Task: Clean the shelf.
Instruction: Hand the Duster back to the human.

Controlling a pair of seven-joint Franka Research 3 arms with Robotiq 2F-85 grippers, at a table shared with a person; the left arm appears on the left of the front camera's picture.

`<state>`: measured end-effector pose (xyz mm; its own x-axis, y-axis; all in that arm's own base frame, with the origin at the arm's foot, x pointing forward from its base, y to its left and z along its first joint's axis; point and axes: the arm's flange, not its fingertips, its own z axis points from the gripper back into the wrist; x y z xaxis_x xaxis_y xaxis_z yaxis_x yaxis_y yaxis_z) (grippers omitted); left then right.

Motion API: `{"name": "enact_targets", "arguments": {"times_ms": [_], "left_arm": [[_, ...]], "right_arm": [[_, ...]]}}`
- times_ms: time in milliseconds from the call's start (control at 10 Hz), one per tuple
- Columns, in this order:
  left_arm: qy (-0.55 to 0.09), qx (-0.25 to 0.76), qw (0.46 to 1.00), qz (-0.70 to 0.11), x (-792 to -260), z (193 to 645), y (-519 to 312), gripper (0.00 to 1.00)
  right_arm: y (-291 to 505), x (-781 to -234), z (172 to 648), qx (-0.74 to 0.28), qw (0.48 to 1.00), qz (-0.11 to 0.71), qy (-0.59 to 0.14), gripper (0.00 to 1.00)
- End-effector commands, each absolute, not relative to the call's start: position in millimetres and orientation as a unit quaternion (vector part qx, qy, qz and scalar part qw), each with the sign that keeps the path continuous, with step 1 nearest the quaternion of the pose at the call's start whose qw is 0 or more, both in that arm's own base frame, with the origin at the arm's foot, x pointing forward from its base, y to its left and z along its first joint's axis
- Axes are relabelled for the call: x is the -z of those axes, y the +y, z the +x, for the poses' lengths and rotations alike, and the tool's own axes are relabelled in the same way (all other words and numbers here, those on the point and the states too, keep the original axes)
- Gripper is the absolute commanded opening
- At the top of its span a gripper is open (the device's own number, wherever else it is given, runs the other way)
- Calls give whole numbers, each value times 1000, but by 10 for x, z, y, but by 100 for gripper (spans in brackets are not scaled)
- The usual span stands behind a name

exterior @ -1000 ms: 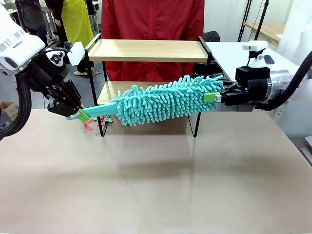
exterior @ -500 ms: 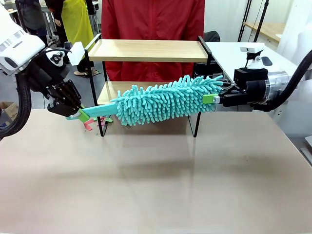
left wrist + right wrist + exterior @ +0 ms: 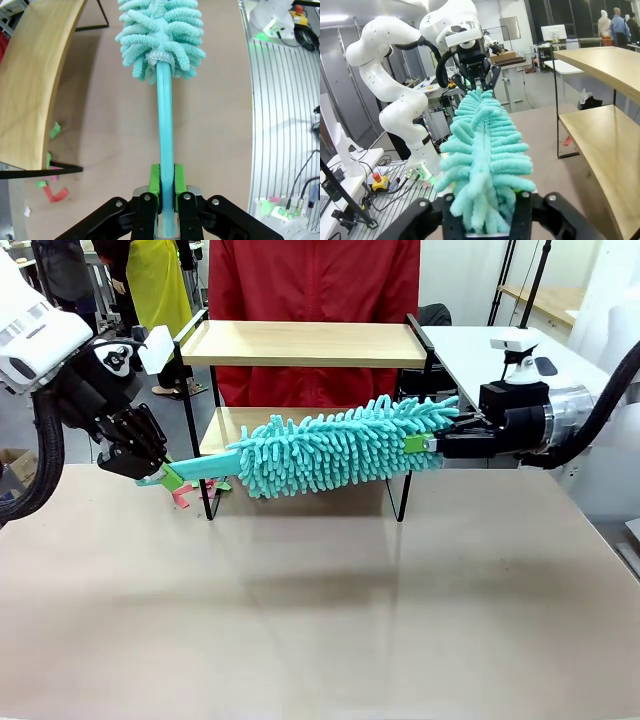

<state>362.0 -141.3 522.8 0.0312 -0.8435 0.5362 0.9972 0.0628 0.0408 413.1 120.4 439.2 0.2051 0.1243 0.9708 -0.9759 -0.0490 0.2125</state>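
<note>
The shelf point(image 3: 305, 343), two light wooden boards in a black frame, stands at the far middle of the table. In front of its lower board a teal fluffy duster point(image 3: 330, 450) hangs level in the air. My left gripper point(image 3: 150, 472) is shut on the duster's handle point(image 3: 166, 130), its green pads point(image 3: 154, 182) pressing both sides. My right gripper point(image 3: 425, 445) is shut on the duster's fluffy tip point(image 3: 482, 150), a finger on each side. The shelf's boards point(image 3: 600, 135) lie to the right in the right wrist view.
A person in a red jacket point(image 3: 315, 280) stands behind the shelf. Small pink and green scraps point(image 3: 185, 495) lie on the table by the shelf's left front leg, also seen as scraps point(image 3: 55, 192) in the left wrist view. The beige tabletop point(image 3: 320, 620) stretches in front.
My right gripper has moved slightly left onto the duster's tip and its jaws have shut on it. The left gripper and the duster have stayed put.
</note>
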Motion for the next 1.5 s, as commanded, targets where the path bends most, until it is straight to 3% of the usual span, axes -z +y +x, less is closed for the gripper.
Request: {"name": "enact_targets", "arguments": {"times_ms": [0, 500, 600, 800, 900, 1000, 1100, 1200, 1300, 1400], "left_arm": [[-220, 660, 695, -179, -5229, 3594, -1378, 13], [-220, 660, 695, -179, -5229, 3594, -1378, 13], [-220, 660, 695, -179, -5229, 3594, -1378, 13], [-216, 662, 696, -178, -5227, 3617, -1412, 13], [-224, 680, 676, -172, -5281, 3586, -1437, 71], [-239, 670, 679, -181, -5338, 3561, -1404, 71], [-254, 661, 677, -201, -5394, 3551, -1349, 100], [-260, 656, 674, -218, -5441, 3589, -1250, 76], [-276, 651, 663, -247, -5513, 3625, -1103, 100], [-298, 637, 659, -267, -5580, 3635, -941, 100]], "right_arm": [[1221, -4432, 4175, -503, 558, 536, -386, 0], [1221, -4441, 4172, -526, 556, 511, -390, 0], [1219, -4440, 4214, -519, 537, 539, -389, 0], [1204, -4421, 4150, -506, 561, 527, -389, 0], [1204, -4421, 4150, -506, 561, 527, -389, 0], [1204, -4421, 4150, -506, 561, 527, -389, 0], [1204, -4421, 4150, -506, 561, 527, -389, 0], [1204, -4421, 4150, -506, 561, 527, -389, 0], [1204, -4421, 4150, -506, 561, 527, -389, 0], [1204, -4421, 4150, -506, 561, 527, -389, 0]]}}
